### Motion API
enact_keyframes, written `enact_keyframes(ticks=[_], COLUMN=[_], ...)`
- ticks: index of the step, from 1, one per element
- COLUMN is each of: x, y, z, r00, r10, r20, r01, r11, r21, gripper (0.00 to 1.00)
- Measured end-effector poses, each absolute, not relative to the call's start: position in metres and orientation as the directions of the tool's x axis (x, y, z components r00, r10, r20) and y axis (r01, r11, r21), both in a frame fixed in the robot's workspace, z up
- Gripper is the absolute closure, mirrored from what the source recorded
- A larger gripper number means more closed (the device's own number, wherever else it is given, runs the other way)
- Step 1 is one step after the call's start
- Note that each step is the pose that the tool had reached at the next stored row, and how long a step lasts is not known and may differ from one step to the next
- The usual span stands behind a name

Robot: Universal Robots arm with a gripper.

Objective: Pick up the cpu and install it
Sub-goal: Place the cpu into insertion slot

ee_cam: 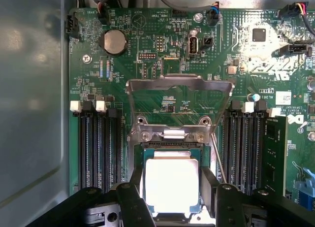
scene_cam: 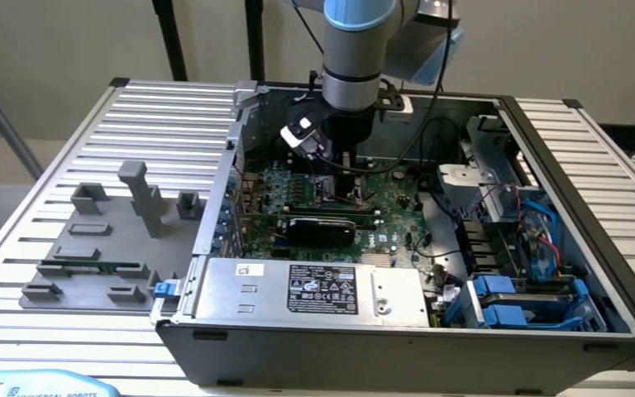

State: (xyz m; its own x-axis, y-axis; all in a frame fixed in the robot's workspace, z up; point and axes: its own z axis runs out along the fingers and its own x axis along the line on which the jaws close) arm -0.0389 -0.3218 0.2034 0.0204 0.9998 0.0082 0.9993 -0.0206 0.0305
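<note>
The cpu [ee_cam: 171, 185], a flat square chip with a pale silvery top, lies level, seemingly seated in the open socket [ee_cam: 170, 138].

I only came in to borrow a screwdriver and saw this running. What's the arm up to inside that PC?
The robot arm reaches down into the open computer case, over the motherboard. Its gripper is closed on the cpu, a finger on each side, holding it right at the CPU socket. The socket's metal load plate is flipped up. Whether the chip is fully seated can't be told.
</note>
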Motion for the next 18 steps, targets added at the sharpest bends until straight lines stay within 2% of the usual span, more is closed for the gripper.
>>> enact_keyframes(ticks=[18], x=[-0.0389], y=[-0.3219], z=[0.2022], r00=[0.032], r10=[0.999], r20=[0.005], r01=[0.999], r11=[-0.032], r21=[0.034], gripper=[0.45])
